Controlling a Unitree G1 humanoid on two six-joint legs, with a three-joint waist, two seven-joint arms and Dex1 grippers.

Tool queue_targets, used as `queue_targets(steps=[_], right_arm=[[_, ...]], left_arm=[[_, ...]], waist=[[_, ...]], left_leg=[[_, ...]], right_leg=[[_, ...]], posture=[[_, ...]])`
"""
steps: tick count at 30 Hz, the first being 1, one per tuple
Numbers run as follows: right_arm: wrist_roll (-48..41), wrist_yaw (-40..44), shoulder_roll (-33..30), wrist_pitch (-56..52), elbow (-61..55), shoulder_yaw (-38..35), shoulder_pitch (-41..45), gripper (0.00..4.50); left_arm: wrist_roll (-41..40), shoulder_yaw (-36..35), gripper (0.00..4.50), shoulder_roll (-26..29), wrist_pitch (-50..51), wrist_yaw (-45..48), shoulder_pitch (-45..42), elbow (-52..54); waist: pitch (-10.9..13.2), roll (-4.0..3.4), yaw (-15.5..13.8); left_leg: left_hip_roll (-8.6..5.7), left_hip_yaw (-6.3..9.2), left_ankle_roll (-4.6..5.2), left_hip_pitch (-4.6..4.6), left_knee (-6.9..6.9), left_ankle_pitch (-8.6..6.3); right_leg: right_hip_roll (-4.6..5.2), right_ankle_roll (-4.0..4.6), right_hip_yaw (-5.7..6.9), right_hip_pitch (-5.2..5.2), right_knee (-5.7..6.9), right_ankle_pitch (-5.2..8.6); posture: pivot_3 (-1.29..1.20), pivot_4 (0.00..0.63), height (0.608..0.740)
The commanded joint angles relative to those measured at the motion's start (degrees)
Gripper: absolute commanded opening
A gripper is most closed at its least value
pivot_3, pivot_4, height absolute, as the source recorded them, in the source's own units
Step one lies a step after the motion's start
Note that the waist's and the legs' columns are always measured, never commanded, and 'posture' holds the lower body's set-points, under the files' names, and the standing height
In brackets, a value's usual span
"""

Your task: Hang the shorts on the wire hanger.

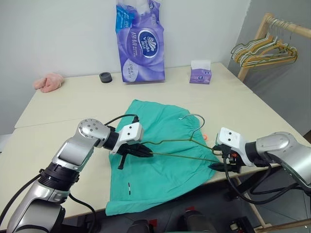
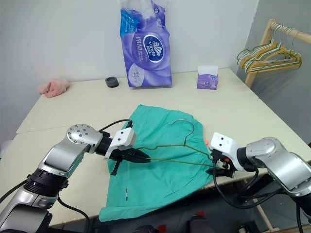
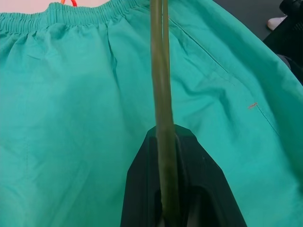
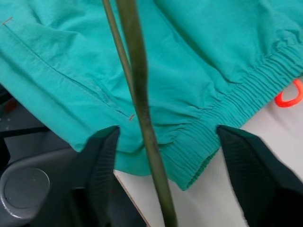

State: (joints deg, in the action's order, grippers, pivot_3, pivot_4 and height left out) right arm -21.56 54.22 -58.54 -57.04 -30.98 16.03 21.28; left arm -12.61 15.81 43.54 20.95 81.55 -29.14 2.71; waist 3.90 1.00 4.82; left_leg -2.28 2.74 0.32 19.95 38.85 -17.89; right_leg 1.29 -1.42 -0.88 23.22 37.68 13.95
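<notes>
Pinching the wire hanger [image 1: 182, 145] above the shorts [image 1: 160, 170], left fingers [image 3: 189, 189] clamped tight, right fingers [image 4: 102, 165] spread apart around its wire.

A purple tissue pack [image 1: 140, 41], tissue box [image 1: 200, 73], black disc [image 1: 105, 77] and pink cloth [image 1: 48, 82] line the table's [image 1: 73, 104] far edge.

wall: plain pale grey, top of frame | table [image 1: 73, 104]: cream top, seam at left | rack [image 1: 272, 29]: wooden, upper right, bunched hangers [image 1: 262, 52] | floor: dark grey, bottom edge
</notes>
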Motion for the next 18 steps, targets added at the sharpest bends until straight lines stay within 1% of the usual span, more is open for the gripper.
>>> queue_targets(steps=[1, 5, 6, 7, 9, 11, 12, 16, 18], right_arm=[[-0.29, 0.27, 0.2, -0.35, -1.39, -0.09, 1.02, 1.91], [-0.32, 0.21, 0.34, -0.52, -1.65, -0.08, 0.91, 0.42], [-0.33, 0.23, 0.29, -0.53, -1.7, -0.14, 0.88, 0.13], [-0.27, 0.25, 0.25, -0.53, -1.76, -0.19, 0.85, 0.06], [-0.26, 0.36, 0.2, -0.63, -1.94, -0.38, 0.76, 0.06], [-0.55, 0.38, 0.15, -0.88, -2.33, -0.8, 0.52, 0.0], [-0.79, 0.41, 0.16, -1.05, -2.53, -1.02, 0.38, 0.0], [-1.17, 0.35, -0.06, -1.31, -2.98, -1.73, -0.23, 0.0], [-2.4, 0.51, -0.39, -2.01, -3.4, -3.45, -1.41, 0.0]], left_arm=[[-0.59, -0.49, 0.0, -0.31, 0.21, -0.72, -1.19, 1.82], [-0.9, -0.69, 0.0, -0.98, 0.72, -1.65, -1.28, 1.59], [-1.14, -0.89, 0.0, -1.35, 0.73, -1.87, -1.26, 1.42], [-1.48, -1.07, 0.0, -1.65, 1.02, -2.03, -1.26, 1.28], [-2.33, -1.31, 0.0, -2.01, 1.66, -1.87, -1.08, 1.11], [-1.86, -1.33, 0.54, -2.52, -0.73, -2.05, -0.44, -0.08], [-1.66, -1.25, 0.74, -2.62, -1.44, -1.99, -0.24, -0.64], [-2.2, -1.91, 1.9, -3.32, -1.47, -2.48, -0.14, -1.69], [-2.27, -3.51, 2.52, -4.95, -2.71, -5.07, -0.45, -3.8]], waist=[[0.01, 0.0, 0.0], [0.02, 0.0, -0.01], [0.03, 0.01, -0.01], [0.03, 0.0, 0.0], [0.04, 0.0, 0.0], [0.07, 0.0, 0.0], [0.07, -0.01, 0.0], [0.09, 0.0, 0.0], [0.09, 0.0, -0.01]], left_leg=[[0.0, 0.0, 0.0, 0.0, 0.0, 0.0], [0.0, 0.0, 0.0, 0.0, 0.0, 0.0], [0.0, 0.0, 0.0, 0.0, 0.0, 0.0], [0.0, 0.01, 0.0, 0.0, 0.0, 0.0], [0.0, 0.0, 0.0, 0.0, 0.0, 0.0], [0.0, 0.0, 0.0, 0.0, 0.0, 0.0], [0.0, 0.0, 0.0, 0.0, 0.0, 0.0], [0.0, 0.01, 0.0, 0.0, 0.0, 0.0], [0.0, 0.01, 0.0, 0.0, 0.0, 0.0]], right_leg=[[0.0, 0.0, 0.0, 0.0, 0.0, 0.0], [0.0, 0.0, -0.01, 0.0, 0.0, 0.0], [0.0, 0.0, 0.0, 0.0, 0.0, 0.0], [0.0, 0.0, 0.01, 0.0, 0.0, 0.0], [0.0, -0.01, -0.01, 0.0, 0.0, 0.0], [0.0, 0.0, 0.0, 0.0, 0.0, 0.0], [0.0, 0.0, 0.0, 0.0, 0.0, 0.0], [0.0, 0.0, 0.0, 0.0, 0.0, 0.0], [0.0, 0.0, 0.0, 0.0, 0.0, 0.0]], posture=[[-0.16, 0.04, 0.74], [-0.16, 0.041, 0.74], [-0.16, 0.041, 0.74], [-0.16, 0.041, 0.74], [-0.17, 0.042, 0.74], [-0.17, 0.042, 0.74], [-0.17, 0.043, 0.74], [-0.17, 0.042, 0.74], [-0.17, 0.042, 0.74]])
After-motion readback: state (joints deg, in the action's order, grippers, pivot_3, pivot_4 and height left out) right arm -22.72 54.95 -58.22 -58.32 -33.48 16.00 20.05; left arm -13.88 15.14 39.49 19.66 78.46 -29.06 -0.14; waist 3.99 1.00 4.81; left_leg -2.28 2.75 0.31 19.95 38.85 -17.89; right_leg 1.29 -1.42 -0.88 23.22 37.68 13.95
